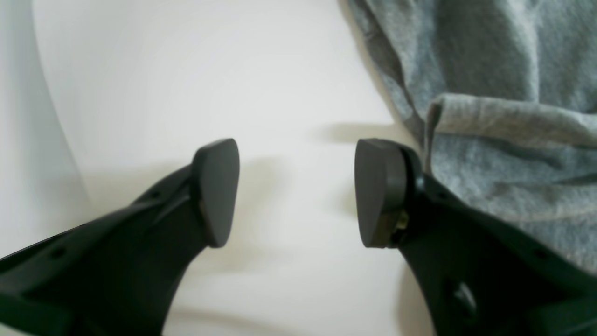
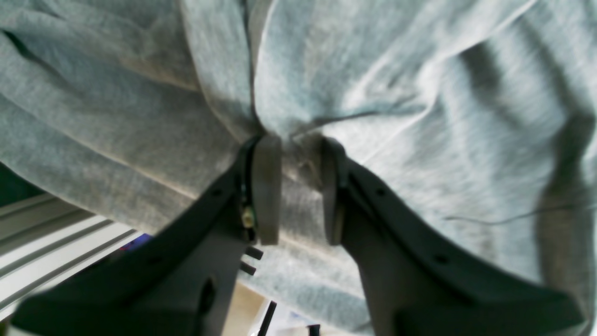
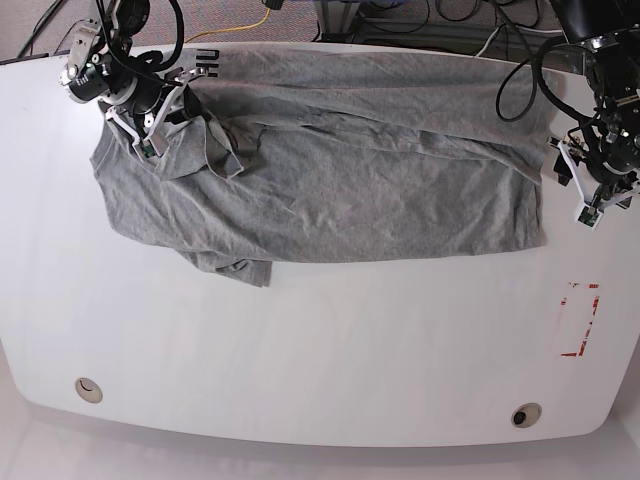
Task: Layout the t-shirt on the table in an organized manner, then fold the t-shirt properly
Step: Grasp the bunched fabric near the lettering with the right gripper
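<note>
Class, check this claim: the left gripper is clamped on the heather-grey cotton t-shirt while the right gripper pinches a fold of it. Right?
Neither half is right. In the left wrist view the left gripper stands open over the glossy white table, beside the heather-grey cotton t-shirt. The right gripper is still closing at it, not pinching it yet.

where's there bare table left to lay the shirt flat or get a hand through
The whole near half of the table is bare, from the t-shirt's lower hem down to the two round holes, and left of the red outline mark. A narrow bare strip lies beside the left gripper. The far edge is crowded: bunched cloth at the right gripper.
</note>
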Robot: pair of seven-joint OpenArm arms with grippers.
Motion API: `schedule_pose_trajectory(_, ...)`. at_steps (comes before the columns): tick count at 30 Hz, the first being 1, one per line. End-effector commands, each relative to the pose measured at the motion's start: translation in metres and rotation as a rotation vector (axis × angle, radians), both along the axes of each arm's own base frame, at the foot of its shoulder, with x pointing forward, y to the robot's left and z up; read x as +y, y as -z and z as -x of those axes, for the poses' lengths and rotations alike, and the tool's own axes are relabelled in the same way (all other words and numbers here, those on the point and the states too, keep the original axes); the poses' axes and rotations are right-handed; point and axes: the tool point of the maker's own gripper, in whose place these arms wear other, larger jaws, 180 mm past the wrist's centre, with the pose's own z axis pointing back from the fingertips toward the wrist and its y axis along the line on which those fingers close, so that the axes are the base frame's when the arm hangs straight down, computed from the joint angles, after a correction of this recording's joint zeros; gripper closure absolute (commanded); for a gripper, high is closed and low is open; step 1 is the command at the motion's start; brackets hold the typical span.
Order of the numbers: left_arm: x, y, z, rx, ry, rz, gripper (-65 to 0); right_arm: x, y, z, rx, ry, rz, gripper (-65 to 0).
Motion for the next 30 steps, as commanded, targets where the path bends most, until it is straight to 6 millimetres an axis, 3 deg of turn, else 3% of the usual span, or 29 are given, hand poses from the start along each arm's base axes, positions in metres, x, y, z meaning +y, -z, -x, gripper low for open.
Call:
schedule_pose_trajectory(1,0.006,-0.014,-0.009,-0.041,0.006,-0.021,-36.8,-0.002,-0.005,-0.007,-0.036,0.007,-0.009,-12.8)
schedule_pose_trajectory(3,0.007,-0.014,-0.009,-0.041,0.007,-0.022,-36.8,-0.002,-0.003,-0.007,-0.037,0.011,-0.014,-12.0)
schedule_pose_trajectory(9,0.007,-0.014,-0.009,-0.041,0.007,-0.022,-36.8,-0.002,-0.003,-0.007,-0.035,0.012,-0.016,0.0)
schedule_pose_trajectory(15,0.007,-0.014,-0.008,-0.039,0.006,-0.023,-36.8,-0.001,-0.005,-0.009,-0.045,0.011,-0.016,0.0)
schedule_pose_trajectory(30,0.008,-0.004,-0.005,-0.013,-0.006,-0.009,-36.8,0.000,-0.041,-0.051,-0.173,-0.023,0.027,0.0)
